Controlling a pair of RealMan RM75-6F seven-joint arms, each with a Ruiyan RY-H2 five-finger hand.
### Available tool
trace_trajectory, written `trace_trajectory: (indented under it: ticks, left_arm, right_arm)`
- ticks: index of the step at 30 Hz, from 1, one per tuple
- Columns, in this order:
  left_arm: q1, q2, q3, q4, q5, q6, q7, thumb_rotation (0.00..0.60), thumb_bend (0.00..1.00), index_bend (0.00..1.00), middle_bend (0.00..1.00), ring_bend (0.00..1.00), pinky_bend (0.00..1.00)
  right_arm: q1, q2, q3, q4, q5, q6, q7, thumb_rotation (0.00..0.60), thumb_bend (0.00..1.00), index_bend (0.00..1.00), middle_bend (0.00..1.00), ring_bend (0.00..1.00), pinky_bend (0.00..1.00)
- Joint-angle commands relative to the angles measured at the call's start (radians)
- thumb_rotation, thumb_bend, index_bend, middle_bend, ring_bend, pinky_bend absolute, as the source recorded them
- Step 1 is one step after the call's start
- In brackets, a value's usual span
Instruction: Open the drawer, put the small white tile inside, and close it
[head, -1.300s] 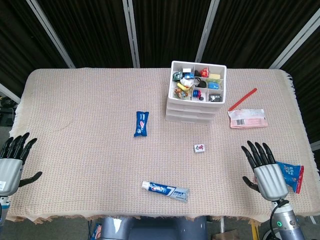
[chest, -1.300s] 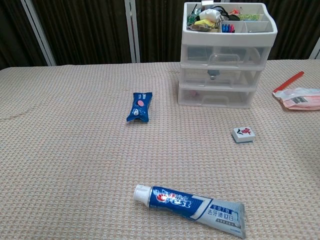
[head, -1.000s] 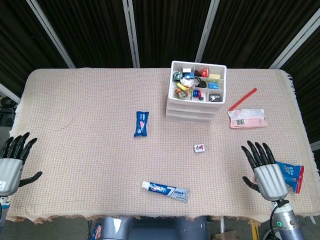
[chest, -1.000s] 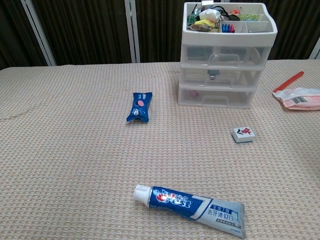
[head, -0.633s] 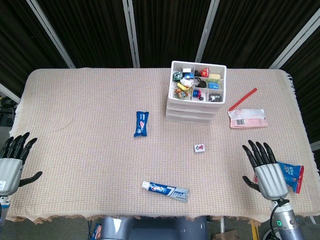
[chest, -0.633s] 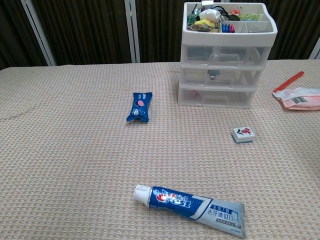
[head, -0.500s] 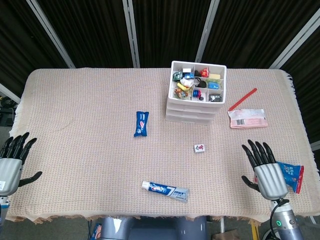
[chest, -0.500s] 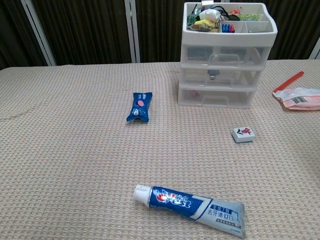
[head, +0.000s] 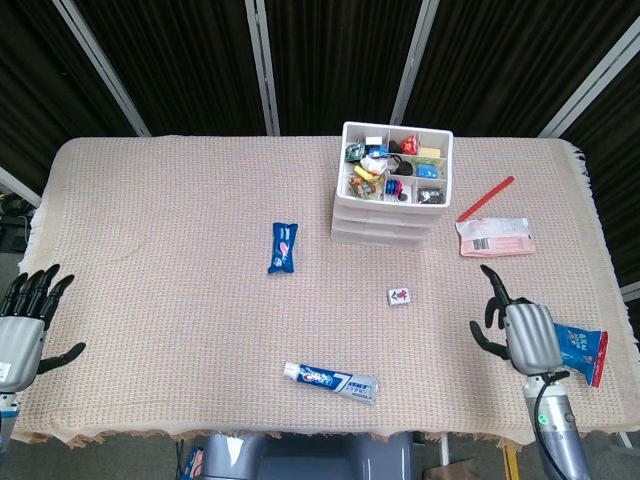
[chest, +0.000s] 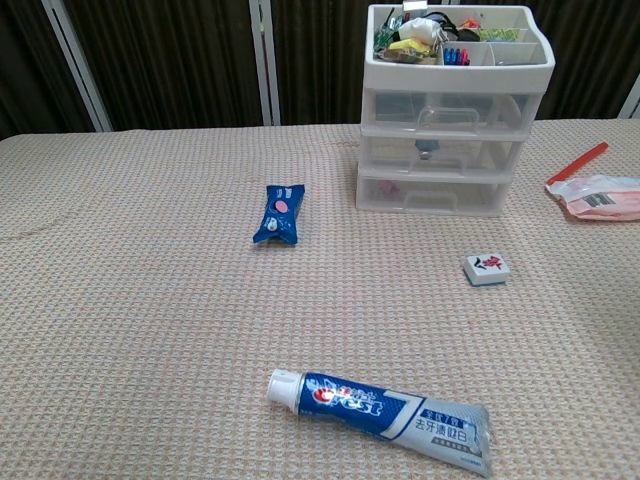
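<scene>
The small white tile (head: 399, 296) with a red mark lies flat on the woven cloth, in front of the white three-drawer unit (head: 380, 222). In the chest view the tile (chest: 486, 268) sits in front of the unit's right end, and all three drawers are closed. The unit's top tray holds several small items. My right hand (head: 520, 332) hovers near the table's front right, well right of the tile, empty, with its fingers curled in toward the thumb. My left hand (head: 22, 322) hangs at the front left edge, fingers spread, holding nothing. Neither hand shows in the chest view.
A toothpaste tube (head: 330, 381) lies near the front edge. A blue packet (head: 283, 246) rests left of the drawer unit. A pink-white pouch (head: 494, 237) and a red stick (head: 485, 198) lie right of it. A blue snack packet (head: 583, 350) lies beside my right hand.
My right hand has turned and shifted slightly toward the tile, and its fingers now curl in toward the thumb instead of reaching out straight. The left hand and all objects are unmoved.
</scene>
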Motion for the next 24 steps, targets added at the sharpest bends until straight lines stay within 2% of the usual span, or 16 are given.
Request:
trace_trajectory:
  ticks: [1, 3, 9, 10, 14, 18, 24]
  left_arm:
    - [0.001, -0.001, -0.001, 0.001, 0.000, 0.003, -0.002, 0.600, 0.15, 0.08, 0.00, 0.00, 0.00]
    - [0.001, -0.003, -0.003, 0.004, 0.001, 0.006, -0.004, 0.600, 0.15, 0.08, 0.00, 0.00, 0.00]
    - [-0.002, -0.003, -0.003, 0.006, 0.004, 0.005, -0.013, 0.600, 0.15, 0.07, 0.00, 0.00, 0.00]
    - [-0.002, -0.003, -0.002, 0.007, 0.004, 0.004, -0.015, 0.600, 0.15, 0.07, 0.00, 0.00, 0.00]
    - [-0.002, -0.002, -0.002, 0.006, 0.002, 0.003, -0.019, 0.600, 0.15, 0.07, 0.00, 0.00, 0.00]
    - [-0.001, -0.002, -0.003, 0.006, 0.000, 0.003, -0.022, 0.600, 0.15, 0.07, 0.00, 0.00, 0.00]
    - [-0.003, 0.000, -0.004, 0.003, -0.005, -0.002, -0.029, 0.600, 0.14, 0.07, 0.00, 0.00, 0.00]
  right_arm:
    - [0.073, -0.020, 0.095, -0.110, 0.207, -0.139, 0.046, 0.600, 0.43, 0.09, 0.76, 0.76, 0.62]
    - [0.118, -0.041, 0.147, -0.140, 0.331, -0.194, 0.045, 0.600, 0.46, 0.09, 0.77, 0.78, 0.62]
    - [0.189, -0.100, 0.236, -0.203, 0.599, -0.293, 0.108, 0.600, 0.49, 0.09, 0.79, 0.80, 0.62]
    - [0.211, -0.112, 0.258, -0.208, 0.675, -0.322, 0.125, 0.600, 0.49, 0.09, 0.79, 0.80, 0.62]
    - [0.280, -0.175, 0.301, -0.181, 0.845, -0.362, 0.152, 0.600, 0.49, 0.09, 0.79, 0.80, 0.62]
    - [0.331, -0.241, 0.340, -0.149, 0.960, -0.354, 0.185, 0.600, 0.49, 0.10, 0.79, 0.80, 0.62]
    - [0.381, -0.320, 0.362, -0.088, 1.018, -0.336, 0.209, 0.600, 0.49, 0.10, 0.79, 0.80, 0.62]
